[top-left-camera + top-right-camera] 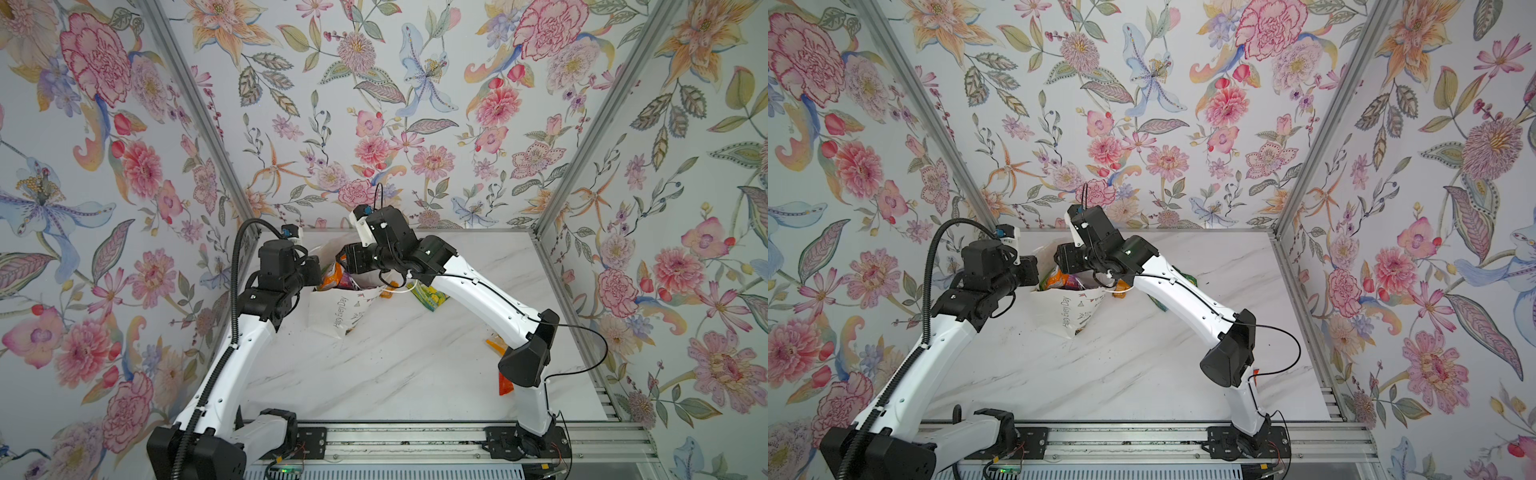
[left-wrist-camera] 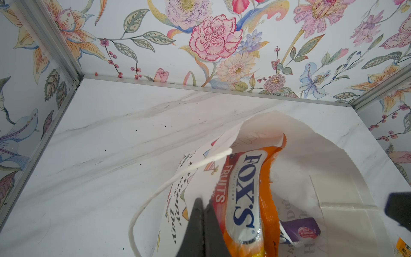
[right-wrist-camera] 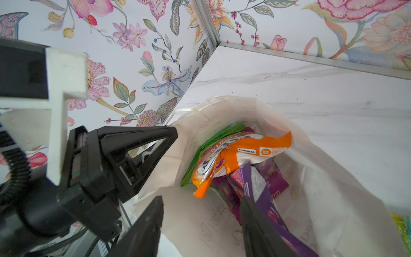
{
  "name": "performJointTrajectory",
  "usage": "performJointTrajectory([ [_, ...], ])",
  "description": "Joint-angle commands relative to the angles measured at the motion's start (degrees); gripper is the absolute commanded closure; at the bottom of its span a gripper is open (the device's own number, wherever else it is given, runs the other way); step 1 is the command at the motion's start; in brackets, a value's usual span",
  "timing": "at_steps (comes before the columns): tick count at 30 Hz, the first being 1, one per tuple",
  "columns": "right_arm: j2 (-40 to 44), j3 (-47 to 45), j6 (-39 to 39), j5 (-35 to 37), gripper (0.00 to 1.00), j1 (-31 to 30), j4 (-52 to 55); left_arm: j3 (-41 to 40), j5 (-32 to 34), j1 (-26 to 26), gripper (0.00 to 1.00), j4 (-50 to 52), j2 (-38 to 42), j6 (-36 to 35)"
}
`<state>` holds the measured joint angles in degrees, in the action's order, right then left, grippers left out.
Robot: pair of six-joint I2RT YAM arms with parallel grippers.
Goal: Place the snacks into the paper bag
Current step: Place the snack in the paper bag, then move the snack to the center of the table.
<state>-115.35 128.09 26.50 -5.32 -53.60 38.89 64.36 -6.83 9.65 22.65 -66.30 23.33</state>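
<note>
**Paper bag pinched open near the far-left corner, packets piled inside**

The paper bag [image 1: 345, 309] stands toward the far-left corner of the marble-patterned tabletop [image 1: 395, 374], mouth up. Its grey "Happy Every Day" lettering is on the wall toward the near edge.

At the bag's left side, the left gripper [image 2: 203, 213] has its two black fingers pressed tight together on the rim, pinching the paper wall. A white cord handle [image 2: 155, 193] loops down outside, just beside them.

Looking in, an orange FOX'S packet [image 2: 244, 195] is propped against that pinched wall. A green packet [image 3: 211, 142] is tucked against it, and magenta packets [image 3: 277, 181] lie lower down.

The right gripper [image 3: 200, 222] reaches into the right side of the mouth. Its fingers stand well apart and clamp nothing, though a long purple packet [image 3: 272, 220] lies against one of them.

Just right of the bag, a small orange sachet [image 1: 386, 294] sits beside its wall. A yellow-green packet [image 1: 432, 297] lies flat on the tabletop, partly under the right arm.

Farther over, near the right edge, a small orange piece [image 1: 496, 344] and a taller orange packet [image 1: 505, 383] peep out from behind the arm's elbow. Both are too hidden to read.
</note>
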Motion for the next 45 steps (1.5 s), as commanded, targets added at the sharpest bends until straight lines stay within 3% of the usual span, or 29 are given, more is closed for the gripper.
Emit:
performJointTrajectory([
  [1,2.72,-0.28,-0.95,-1.67,0.41,0.21,0.91,0.02,0.51,-0.60,1.00,-2.67,1.32,-0.26],
  [6,5.71,-3.11,-2.31,-1.52,0.36,2.51,0.92,-0.72,0.85,-0.60,1.00,-2.88,1.26,-0.46],
  [12,12.39,-10.31,-5.17,5.21,0.23,5.90,0.93,-1.47,1.98,-0.60,1.00,-2.92,1.82,-0.96],
  [17,17.51,-18.87,-5.39,10.07,0.18,11.68,0.30,-1.92,1.84,-0.60,1.00,-3.21,1.61,-1.10],
  [22,18.84,-26.99,-4.13,7.32,0.17,19.95,-3.03,-2.48,1.70,-0.62,1.00,-3.63,1.93,-1.01],
  [27,15.87,-29.43,-5.60,12.70,0.11,23.24,-3.43,-2.89,2.16,-0.58,1.00,-3.80,2.51,-1.01],
  [35,5.21,-26.71,-9.63,11.57,0.06,27.39,-3.44,-2.87,2.10,-0.59,1.00,-3.18,5.15,0.81],
  [40,0.95,-25.59,-8.89,14.24,0.03,28.81,-3.22,-4.30,3.13,-0.62,1.00,-3.02,6.39,0.79],
  [45,-4.24,-23.77,-8.62,11.45,0.03,29.89,-3.11,-5.91,3.22,-0.59,1.00,-4.56,5.92,0.07],
])
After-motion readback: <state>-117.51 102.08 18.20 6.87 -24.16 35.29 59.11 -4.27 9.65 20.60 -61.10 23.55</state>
